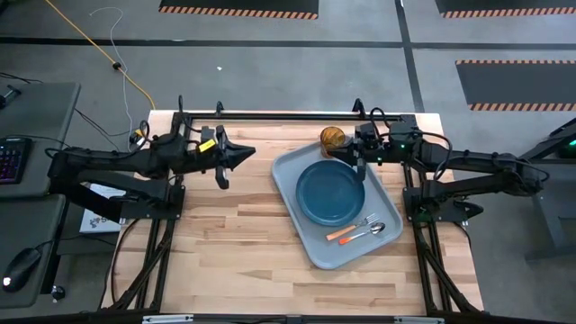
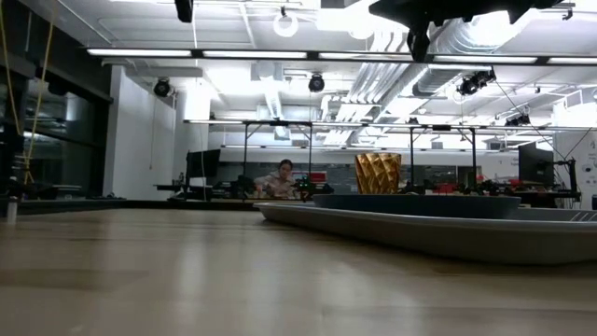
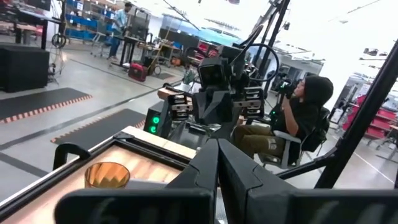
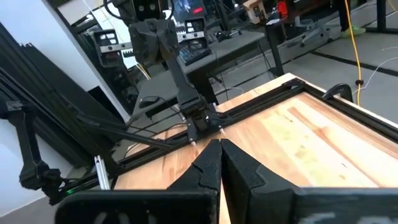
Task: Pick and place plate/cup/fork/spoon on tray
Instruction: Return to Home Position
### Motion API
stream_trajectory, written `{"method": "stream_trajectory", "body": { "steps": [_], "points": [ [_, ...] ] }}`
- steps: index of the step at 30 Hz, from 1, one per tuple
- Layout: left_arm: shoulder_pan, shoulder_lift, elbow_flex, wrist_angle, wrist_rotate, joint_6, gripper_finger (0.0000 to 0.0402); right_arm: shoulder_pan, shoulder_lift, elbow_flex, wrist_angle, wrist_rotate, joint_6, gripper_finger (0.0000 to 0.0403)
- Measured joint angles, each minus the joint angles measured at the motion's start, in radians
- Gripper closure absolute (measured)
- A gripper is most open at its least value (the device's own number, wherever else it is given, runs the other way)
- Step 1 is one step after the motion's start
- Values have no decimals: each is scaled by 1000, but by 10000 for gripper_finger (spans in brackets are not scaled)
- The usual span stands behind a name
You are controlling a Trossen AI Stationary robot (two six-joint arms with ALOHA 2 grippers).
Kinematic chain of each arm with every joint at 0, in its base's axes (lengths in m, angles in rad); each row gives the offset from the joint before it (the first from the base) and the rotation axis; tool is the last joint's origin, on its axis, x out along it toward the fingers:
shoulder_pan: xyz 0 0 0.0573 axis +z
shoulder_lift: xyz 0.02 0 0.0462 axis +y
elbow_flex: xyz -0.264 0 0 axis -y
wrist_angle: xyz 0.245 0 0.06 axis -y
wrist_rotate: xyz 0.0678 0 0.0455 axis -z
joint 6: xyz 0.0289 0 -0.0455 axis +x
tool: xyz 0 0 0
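The pale grey-blue tray lies on the right half of the table. The dark teal plate rests flat on it. The orange-handled fork and the spoon lie side by side on the tray's near right part. The brown cup stands upright on the tray at its far end; it also shows in the low view and the left wrist view. My left gripper is shut and empty, above the table left of the tray. My right gripper is shut and empty, over the tray's far edge beside the cup.
A black rail runs along the table's far edge. Bare wood lies left of and in front of the tray. A person sits beyond the table's right side, behind the right arm.
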Motion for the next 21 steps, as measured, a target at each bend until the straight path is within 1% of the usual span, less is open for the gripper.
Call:
{"method": "stream_trajectory", "body": {
  "steps": [4, 8, 10, 11, 15, 19, 21],
  "points": [
    [-17, -1, 0, 1, -16, 3, 401, 0, -12, 0, -3, -13, 0, 402],
    [-32, -4, 0, -22, -36, 43, 401, 0, -29, 0, -3, -31, 0, 403],
    [-38, -24, -6, -36, -55, 57, 401, 0, -39, 0, -3, -34, 0, 403],
    [-41, -38, -19, -16, -61, 65, 401, 0, -45, 0, -2, -34, 0, 403],
    [-52, -133, -129, 42, -66, 62, 402, 0, -61, 0, -3, -35, 1, 403],
    [-60, -269, -271, 130, -66, 47, 401, 0, -62, 0, -3, -49, -8, 403],
    [-65, -336, -332, 137, -71, 35, 401, 0, -62, 0, -5, -50, -7, 403]
  ]
}}
